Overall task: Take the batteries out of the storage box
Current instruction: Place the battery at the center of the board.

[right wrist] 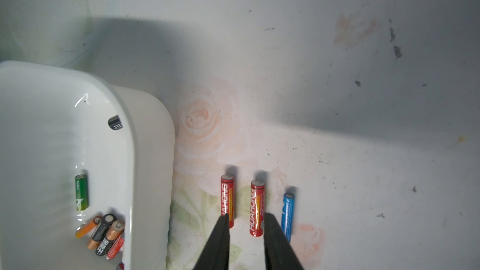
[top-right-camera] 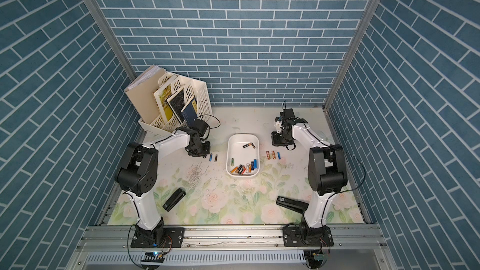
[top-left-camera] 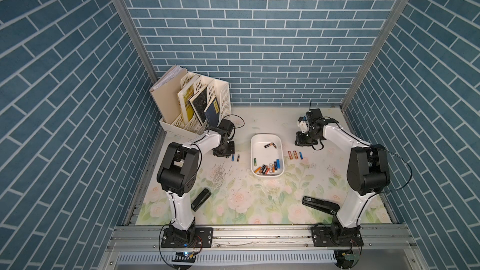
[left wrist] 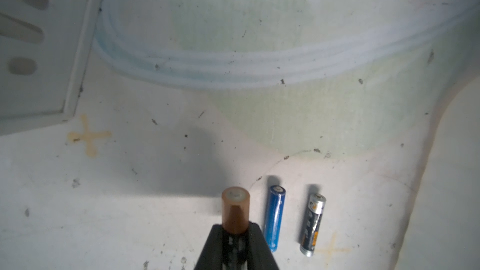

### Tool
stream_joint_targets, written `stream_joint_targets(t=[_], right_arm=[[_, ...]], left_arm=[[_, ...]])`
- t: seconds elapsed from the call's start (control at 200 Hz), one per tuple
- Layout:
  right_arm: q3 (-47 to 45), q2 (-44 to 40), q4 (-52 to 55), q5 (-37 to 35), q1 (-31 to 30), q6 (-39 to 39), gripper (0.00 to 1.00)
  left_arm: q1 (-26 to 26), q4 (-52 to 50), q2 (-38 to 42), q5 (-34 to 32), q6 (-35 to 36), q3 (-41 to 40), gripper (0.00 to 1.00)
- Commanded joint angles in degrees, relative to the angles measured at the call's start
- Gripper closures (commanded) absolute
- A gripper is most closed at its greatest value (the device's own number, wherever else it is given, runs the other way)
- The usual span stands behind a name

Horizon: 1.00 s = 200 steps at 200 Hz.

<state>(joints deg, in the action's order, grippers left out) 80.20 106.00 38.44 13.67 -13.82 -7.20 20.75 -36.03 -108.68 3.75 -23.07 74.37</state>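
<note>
The white storage box (top-left-camera: 265, 157) (top-right-camera: 240, 155) sits mid-table in both top views. It holds several batteries: a pile (top-left-camera: 267, 168) at its near end, a green one (right wrist: 81, 192) and a pair (top-left-camera: 270, 145) farther back. Left of the box, my left gripper (left wrist: 235, 225) (top-left-camera: 223, 151) is shut on a copper-and-black battery (left wrist: 235, 211), low over the table. Beside it lie a blue battery (left wrist: 275, 216) and a black one (left wrist: 313, 223). Right of the box lie two red batteries (right wrist: 257, 209) and a blue one (right wrist: 287, 214). My right gripper (right wrist: 246, 216) (top-left-camera: 302, 138) hovers open over them, holding nothing.
A cream perforated file rack (top-left-camera: 197, 105) with books stands at the back left, close behind my left arm. Two black staplers (top-left-camera: 200, 199) (top-left-camera: 320, 203) lie near the front edge. Dark scuff marks are scattered left of centre. Blue brick walls enclose three sides.
</note>
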Motion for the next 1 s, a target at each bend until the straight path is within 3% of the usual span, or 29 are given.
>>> stream_joint_targets(t=[0.0,0.995], right_arm=[[1.59,1.13,1.33,-0.4,-0.24,-0.49,0.73],[2.01,1.72,1.12,-0.21,-0.41,-0.45,0.73]], left_arm=[[-0.27,0.26,-1.07,0.5,0.65,-1.27,0.8],[-0.19,1.33,-2.44,1.05,0.28,-3.29,0.74]])
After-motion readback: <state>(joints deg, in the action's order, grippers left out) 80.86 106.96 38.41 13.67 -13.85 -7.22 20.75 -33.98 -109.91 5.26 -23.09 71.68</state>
